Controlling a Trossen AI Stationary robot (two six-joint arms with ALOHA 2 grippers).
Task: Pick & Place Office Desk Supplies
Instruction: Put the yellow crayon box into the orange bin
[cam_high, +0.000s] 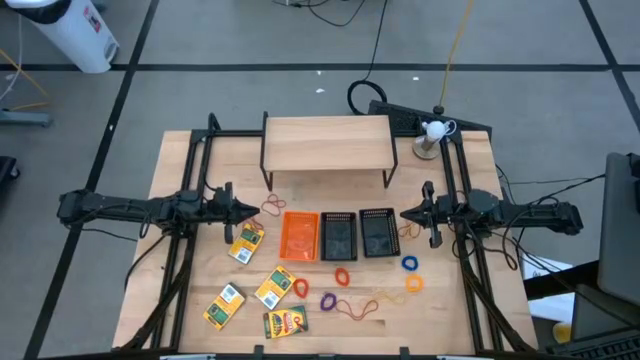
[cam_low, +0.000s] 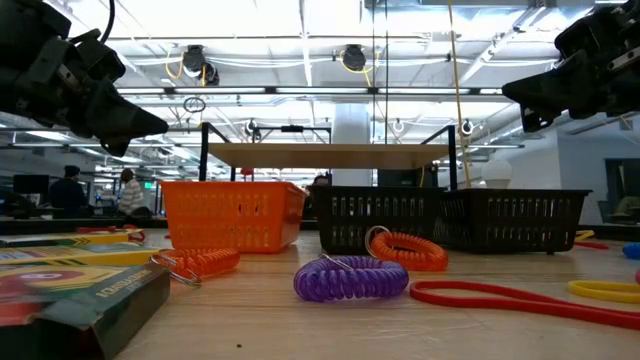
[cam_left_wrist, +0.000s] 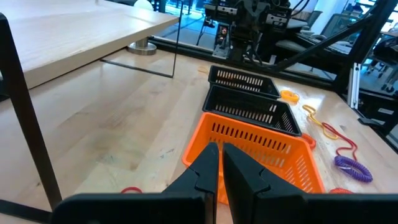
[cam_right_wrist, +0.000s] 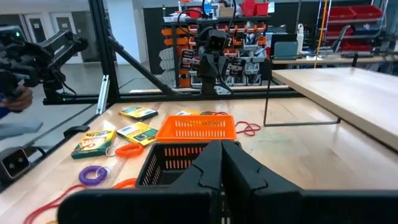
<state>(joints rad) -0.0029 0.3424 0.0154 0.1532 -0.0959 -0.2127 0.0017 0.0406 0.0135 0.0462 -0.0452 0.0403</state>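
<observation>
Bright overhead ceiling lights (cam_low: 345, 55) glare; nearest crayon box (cam_low: 70, 300) blurred

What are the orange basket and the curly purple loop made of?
The orange tray looks like hard moulded plastic: glossy, with even slots in its walls. The purple loop looks like springy plastic, wound in a shiny, tight coil like a phone cord, though rubber is possible.

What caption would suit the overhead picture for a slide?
Two robot arms wait, left gripper and right gripper shut, flanking an orange tray and two black mesh trays.
</observation>
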